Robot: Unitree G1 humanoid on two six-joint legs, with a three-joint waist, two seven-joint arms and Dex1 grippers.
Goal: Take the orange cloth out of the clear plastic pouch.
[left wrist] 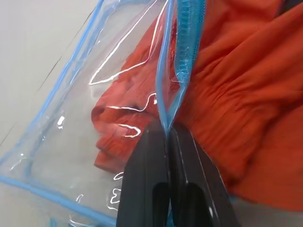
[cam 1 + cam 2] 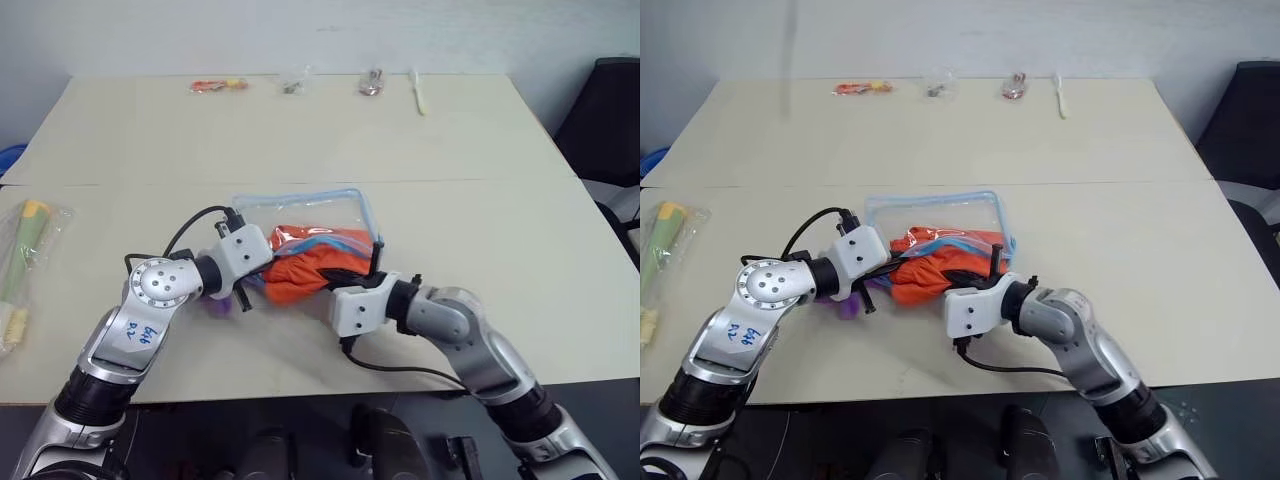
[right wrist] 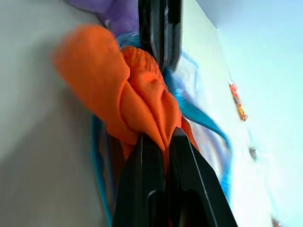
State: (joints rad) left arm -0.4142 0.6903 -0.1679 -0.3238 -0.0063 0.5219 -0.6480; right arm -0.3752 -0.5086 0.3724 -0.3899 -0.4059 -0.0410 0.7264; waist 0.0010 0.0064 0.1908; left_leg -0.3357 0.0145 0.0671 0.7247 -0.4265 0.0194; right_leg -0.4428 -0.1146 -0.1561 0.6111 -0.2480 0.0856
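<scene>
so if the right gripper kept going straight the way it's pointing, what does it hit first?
The right gripper is already shut on the orange cloth, so that bunched cloth comes first. Straight beyond it, probably the left gripper, clamped on the clear plastic pouch rim; how far apart they are is unclear.

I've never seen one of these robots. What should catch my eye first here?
The bright orange cloth at the middle of the table, bulging half out of a clear plastic pouch. The left gripper has its jaws shut on the pouch's blue rim, and the right gripper pinches the cloth.
</scene>
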